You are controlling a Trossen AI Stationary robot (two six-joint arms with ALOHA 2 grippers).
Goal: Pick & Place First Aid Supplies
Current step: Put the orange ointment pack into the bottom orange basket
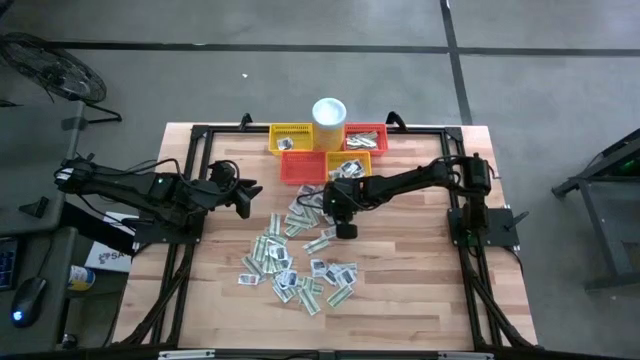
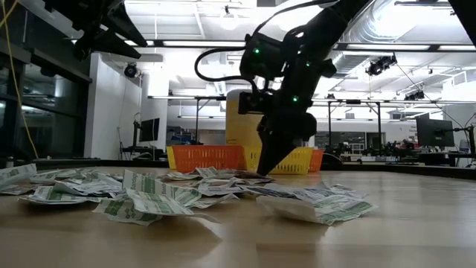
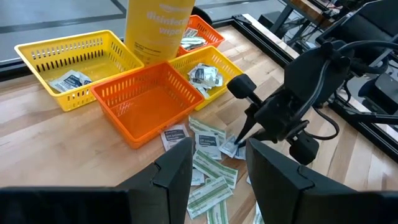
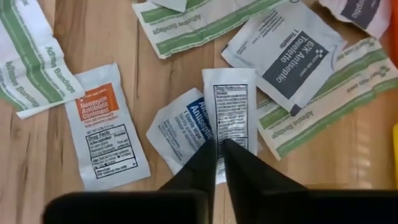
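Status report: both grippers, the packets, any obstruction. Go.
Right gripper down in the packet pile, shut on a white sachet. Left gripper open, waiting at table's left. Overlapping packets crowd the pick.

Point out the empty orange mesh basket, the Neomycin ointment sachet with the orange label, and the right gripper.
Empty orange mesh basket (image 3: 144, 102): left wrist view, on its bare floor.
Neomycin ointment sachet (image 4: 107, 127): right wrist view, middle of its printed face.
Right gripper (image 4: 219, 144): right wrist view, between its fingertips, closed on a white sachet's edge.

You're working in a robotics lab: a wooden worktop (image 1: 400, 280) ringed by a black metal frame (image 1: 300, 130) stands on a bare concrete floor (image 1: 300, 70), and beyond the jaws an open hall shows monitors (image 2: 435, 132), ceiling ducts (image 2: 387, 33) and strip lights (image 2: 186, 43).
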